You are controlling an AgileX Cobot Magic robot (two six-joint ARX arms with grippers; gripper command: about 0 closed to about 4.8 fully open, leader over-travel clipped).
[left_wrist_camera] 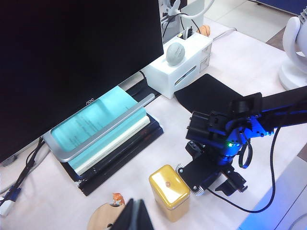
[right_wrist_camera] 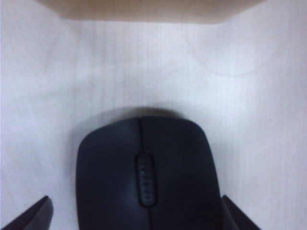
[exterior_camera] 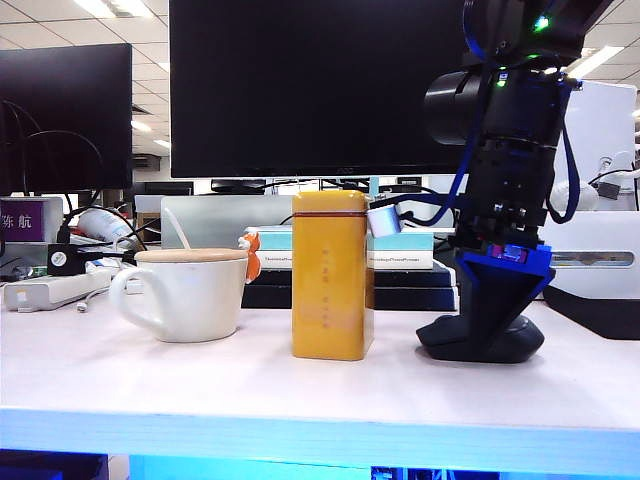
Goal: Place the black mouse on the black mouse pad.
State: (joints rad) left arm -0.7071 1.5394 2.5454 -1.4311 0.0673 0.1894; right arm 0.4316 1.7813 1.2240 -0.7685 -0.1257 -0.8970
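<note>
**Listener:** Where is the mouse sitting right now?

**Operator:** I am looking at the matte black, low-domed computer mouse [right_wrist_camera: 146, 177] lying flat on the pale tabletop [exterior_camera: 300, 395], on the right side of the exterior view. It is sitting to the right of a tall mustard-yellow rectangular tin [exterior_camera: 331, 275], well apart from it.

**Listener:** And the right gripper?

**Operator:** The right gripper [exterior_camera: 487, 335] is pointing down over the mouse. In its wrist view I am seeing its two dark fingertips [right_wrist_camera: 33, 215] standing wide apart, one on each side of the mouse body. The jaws are spread as far as they go and are not squeezing anything; I cannot tell whether a tip is brushing the mouse's side.

**Listener:** Where is the pad?

**Operator:** The thin flat black mouse pad [left_wrist_camera: 204, 93] is lying on the table beside a white box [left_wrist_camera: 184, 60], beyond the right arm in the left wrist view. The mouse is not on it.

**Listener:** The left gripper?

**Operator:** The left gripper [left_wrist_camera: 133, 216] is hanging high above the table, outside the exterior view. Its dark fingers are pressed together, holding nothing.
</note>
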